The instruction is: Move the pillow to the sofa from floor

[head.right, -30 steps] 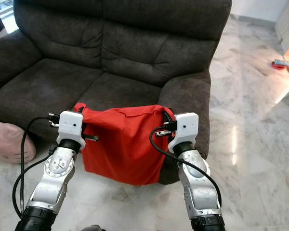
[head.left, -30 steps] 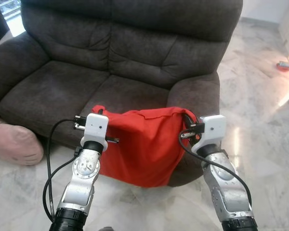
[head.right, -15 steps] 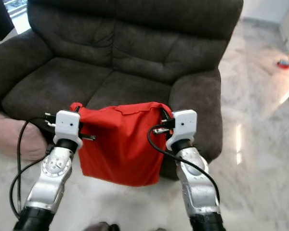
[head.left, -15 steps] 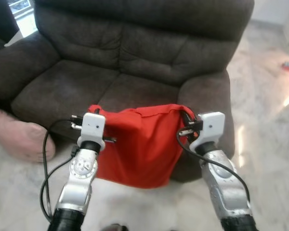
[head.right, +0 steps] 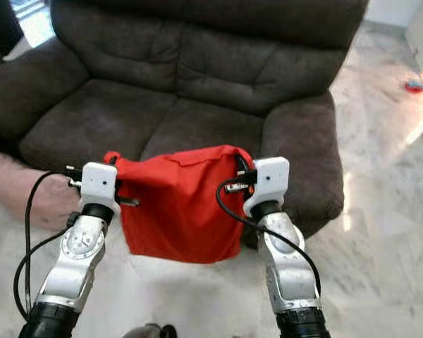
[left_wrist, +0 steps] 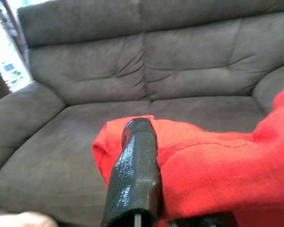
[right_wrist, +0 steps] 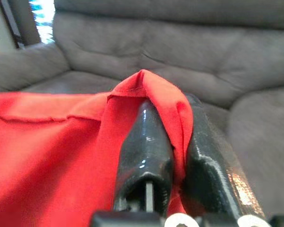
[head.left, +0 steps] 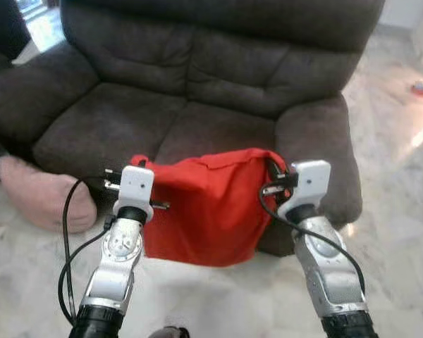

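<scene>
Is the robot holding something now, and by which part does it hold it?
Yes. The red pillow hangs between both grippers: the left gripper holds its top left corner, and the right gripper has its jaws shut on the top right corner, in front of the sofa.

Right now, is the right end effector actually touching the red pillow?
Touching. The right wrist view shows the right end effector with a fold of the red pillow pinched between its two black fingers.

A red pillow (head.left: 201, 208) hangs between the two silver arms, the left hand (head.left: 142, 166) at its upper left corner and the right hand (head.left: 276, 171) at its upper right — held clear of the marble floor (head.left: 395, 204). Behind it stands a dark brown sofa (head.left: 197, 84), the pillow level with the seat's front edge. A pink cushion (head.left: 42, 201) lies on the floor by the sofa's left front corner — touching its base.
</scene>
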### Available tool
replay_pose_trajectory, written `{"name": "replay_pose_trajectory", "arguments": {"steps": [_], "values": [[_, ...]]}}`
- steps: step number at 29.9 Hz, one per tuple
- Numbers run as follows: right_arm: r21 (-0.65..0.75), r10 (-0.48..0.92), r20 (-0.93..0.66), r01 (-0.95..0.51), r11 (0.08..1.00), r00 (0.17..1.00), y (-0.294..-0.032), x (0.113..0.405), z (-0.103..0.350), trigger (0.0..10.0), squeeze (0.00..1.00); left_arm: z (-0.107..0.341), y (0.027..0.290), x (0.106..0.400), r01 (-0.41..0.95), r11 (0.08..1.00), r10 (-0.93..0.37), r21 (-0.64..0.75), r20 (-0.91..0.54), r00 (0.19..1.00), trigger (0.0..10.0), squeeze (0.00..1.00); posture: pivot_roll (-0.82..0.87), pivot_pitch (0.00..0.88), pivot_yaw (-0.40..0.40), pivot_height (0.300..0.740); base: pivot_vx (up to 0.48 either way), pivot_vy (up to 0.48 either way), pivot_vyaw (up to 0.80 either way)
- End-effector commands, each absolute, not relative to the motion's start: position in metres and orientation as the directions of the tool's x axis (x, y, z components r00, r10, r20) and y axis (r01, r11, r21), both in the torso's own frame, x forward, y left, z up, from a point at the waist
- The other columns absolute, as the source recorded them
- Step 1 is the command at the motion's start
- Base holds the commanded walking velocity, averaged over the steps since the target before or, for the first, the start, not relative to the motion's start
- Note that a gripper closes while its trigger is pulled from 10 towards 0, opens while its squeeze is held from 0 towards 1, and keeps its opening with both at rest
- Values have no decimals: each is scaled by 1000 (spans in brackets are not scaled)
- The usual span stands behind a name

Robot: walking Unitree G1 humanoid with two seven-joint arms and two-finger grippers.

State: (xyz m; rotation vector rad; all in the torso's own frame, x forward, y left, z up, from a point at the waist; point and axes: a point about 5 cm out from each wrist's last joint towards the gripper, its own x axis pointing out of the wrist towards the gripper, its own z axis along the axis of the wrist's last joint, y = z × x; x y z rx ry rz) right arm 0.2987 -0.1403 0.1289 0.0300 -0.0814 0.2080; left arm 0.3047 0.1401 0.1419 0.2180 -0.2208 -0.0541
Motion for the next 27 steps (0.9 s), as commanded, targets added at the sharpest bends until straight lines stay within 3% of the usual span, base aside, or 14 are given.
{"name": "replay_pose_trajectory", "arguments": {"steps": [1, 7, 16, 27], "values": [[4, 209, 164, -212, 977, 964, -140, 302, 146, 10000, 0, 168, 133, 305, 31, 975, -104, 218, 332, 937, 10000, 0, 106, 98, -67, 740, 0, 0, 0], [4, 206, 178, -210, 978, 962, -140, 302, 149, 10000, 0, 181, 134, 305, 2, 956, -122, 292, 393, 912, 10000, 0, 108, 98, -68, 740, 0, 0, 0], [11, 203, 216, -211, 977, 955, -139, 302, 156, 10000, 0, 186, 133, 303, -10, 958, -115, 288, 416, 902, 10000, 0, 106, 97, -67, 740, 0, 0, 0], [15, 201, 228, -210, 978, 953, -139, 301, 158, 10000, 0, 189, 133, 303, -15, 959, -109, 282, 421, 901, 10000, 0, 105, 94, -64, 740, 307, 0, 0]]}}
